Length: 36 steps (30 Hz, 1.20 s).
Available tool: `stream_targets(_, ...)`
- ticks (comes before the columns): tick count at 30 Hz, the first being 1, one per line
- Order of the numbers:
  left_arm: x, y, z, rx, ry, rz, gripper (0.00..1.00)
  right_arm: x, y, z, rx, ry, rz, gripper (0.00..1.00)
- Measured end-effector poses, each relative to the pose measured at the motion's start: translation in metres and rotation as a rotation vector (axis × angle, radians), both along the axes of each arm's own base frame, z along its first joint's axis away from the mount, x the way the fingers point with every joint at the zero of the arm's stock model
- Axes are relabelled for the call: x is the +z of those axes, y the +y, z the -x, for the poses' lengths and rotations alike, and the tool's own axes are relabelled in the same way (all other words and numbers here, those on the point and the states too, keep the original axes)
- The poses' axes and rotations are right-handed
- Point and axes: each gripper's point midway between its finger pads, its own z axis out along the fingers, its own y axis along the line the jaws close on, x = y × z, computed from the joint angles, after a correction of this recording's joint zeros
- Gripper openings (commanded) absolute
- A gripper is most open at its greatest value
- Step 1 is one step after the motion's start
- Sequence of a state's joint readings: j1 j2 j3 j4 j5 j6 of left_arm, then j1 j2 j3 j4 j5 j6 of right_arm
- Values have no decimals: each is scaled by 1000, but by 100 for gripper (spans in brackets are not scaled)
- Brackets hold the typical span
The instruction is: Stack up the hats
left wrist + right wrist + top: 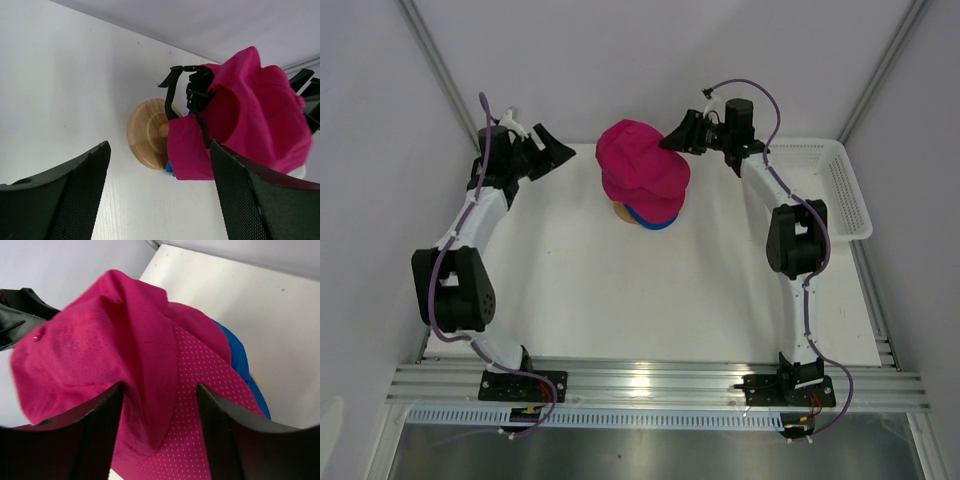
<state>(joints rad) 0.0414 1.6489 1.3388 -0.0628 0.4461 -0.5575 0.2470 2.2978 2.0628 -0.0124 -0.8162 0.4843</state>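
Observation:
A stack of hats sits on the tan wooden stand at the back middle of the table. The top magenta-pink hat covers a second pink hat, and a royal blue hat peeks out underneath. My right gripper is at the stack's far right edge; its jaws are open, with a loose fold of the top pink hat between them. My left gripper is open and holds nothing, a short way left of the stack. From it I see the stand and the pink hat's black strap.
A white plastic mesh basket stands at the table's right edge, behind the right arm. Grey walls close in the table at the back and on both sides.

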Motion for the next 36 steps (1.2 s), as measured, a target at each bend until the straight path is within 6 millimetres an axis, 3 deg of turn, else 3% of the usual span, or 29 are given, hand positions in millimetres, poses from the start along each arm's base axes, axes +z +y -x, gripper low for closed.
stream_targets(4, -8, -17, -15, -31, 17, 10, 79, -10, -7, 0, -27, 28, 31, 79)
stream_targets(8, 2, -44, -36, -82, -5, 8, 76, -8, -18, 6, -53, 40, 51, 88)
stream_targets(13, 6, -56, -51, -99, -17, 5, 74, 23, -38, 16, -118, 9, 69, 92)
stream_targets(17, -8, -54, -54, -72, 23, -20, 73, 55, -65, 25, -217, -31, 65, 92)
stream_targets(20, -18, -56, -55, -62, 50, -33, 72, 61, -87, 35, -279, -29, 31, 92)
stream_targets(23, -28, -57, -55, -61, 78, -40, 71, 46, -104, 37, -332, 16, 10, 92)
stream_targets(26, -35, -58, -58, -59, 94, -44, 70, 24, -109, 35, -354, 73, 15, 92)
stream_targets(30, -43, -61, -62, -54, 111, -52, 69, 3, -100, 34, -350, 132, 0, 88)
stream_targets(36, -54, -68, -66, -62, 130, -50, 57, -22, -80, 30, -345, 210, -82, 84)
